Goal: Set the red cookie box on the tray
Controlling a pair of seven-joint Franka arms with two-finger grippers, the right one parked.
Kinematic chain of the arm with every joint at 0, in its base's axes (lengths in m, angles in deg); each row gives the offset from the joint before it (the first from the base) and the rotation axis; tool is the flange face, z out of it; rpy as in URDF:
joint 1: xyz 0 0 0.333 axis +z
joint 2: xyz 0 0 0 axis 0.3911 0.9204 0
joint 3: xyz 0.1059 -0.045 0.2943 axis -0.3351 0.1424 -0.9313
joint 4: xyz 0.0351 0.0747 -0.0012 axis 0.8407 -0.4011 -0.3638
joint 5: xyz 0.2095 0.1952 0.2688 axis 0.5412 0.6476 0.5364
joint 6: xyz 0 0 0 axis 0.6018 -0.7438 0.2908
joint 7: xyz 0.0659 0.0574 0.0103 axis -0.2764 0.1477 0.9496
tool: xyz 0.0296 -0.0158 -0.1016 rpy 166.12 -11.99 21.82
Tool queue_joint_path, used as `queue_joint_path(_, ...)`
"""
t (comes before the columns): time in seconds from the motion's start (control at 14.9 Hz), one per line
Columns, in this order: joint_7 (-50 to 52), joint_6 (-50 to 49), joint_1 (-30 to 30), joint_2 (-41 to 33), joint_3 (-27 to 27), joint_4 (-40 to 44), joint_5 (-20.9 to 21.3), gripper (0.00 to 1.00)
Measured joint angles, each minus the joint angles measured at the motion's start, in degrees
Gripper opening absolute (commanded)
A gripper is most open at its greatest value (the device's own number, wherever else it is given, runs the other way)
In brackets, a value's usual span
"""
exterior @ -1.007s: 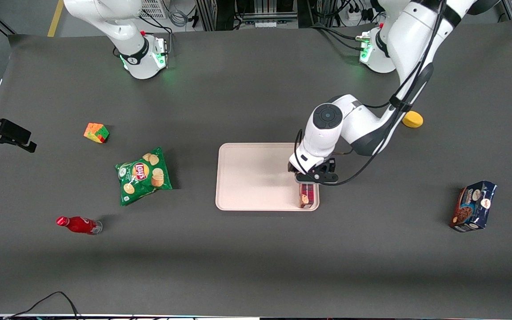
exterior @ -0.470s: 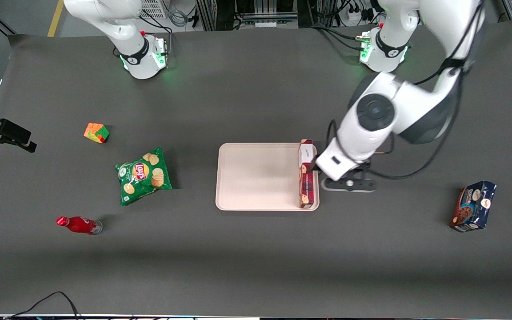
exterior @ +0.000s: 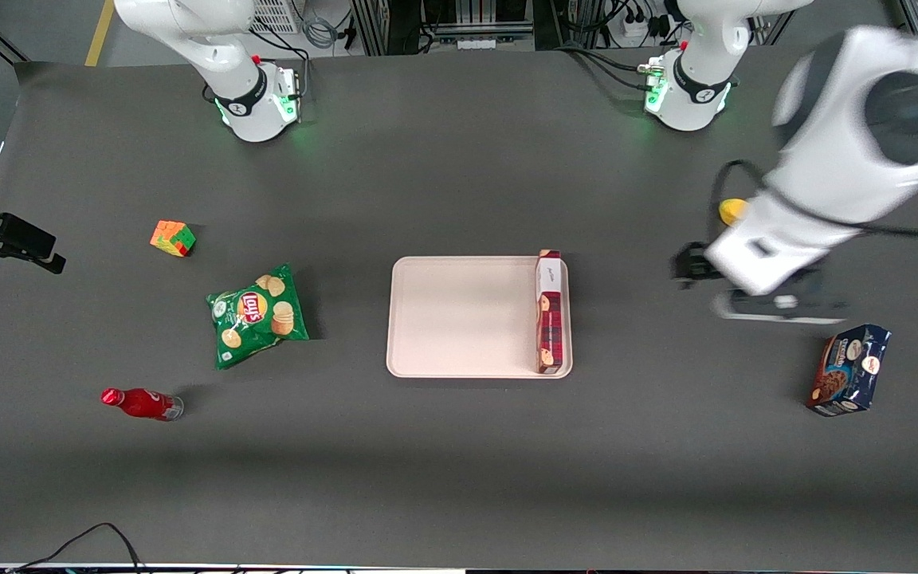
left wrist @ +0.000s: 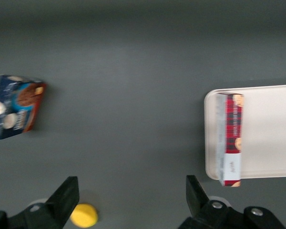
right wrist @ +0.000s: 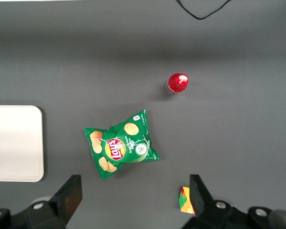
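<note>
The long slim red tartan cookie box (exterior: 550, 312) lies inside the flat pinkish-cream tray (exterior: 459, 319) along its three-o'clock rim, long axis running twelve to six, white end at twelve. The gripper (exterior: 774, 296) hangs released, well apart, over the desk (exterior: 459, 462).

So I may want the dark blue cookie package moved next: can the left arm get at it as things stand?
Probably yes. The left gripper hangs open and empty above bare table beside the dark blue cookie package, which stands alone with nothing on or against it.
</note>
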State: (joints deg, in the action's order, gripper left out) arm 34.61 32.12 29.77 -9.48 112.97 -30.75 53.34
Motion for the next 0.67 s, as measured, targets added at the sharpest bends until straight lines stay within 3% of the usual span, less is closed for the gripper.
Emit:
queue_joint_path(0.34,-8.71,-5.61,0.97,-3.96,-10.88,3.48,-3.09,1.0)
queue_joint_path(0.67,-14.6,-7.52,2.75,-8.91,-13.18,1.52,-5.19,1.0)
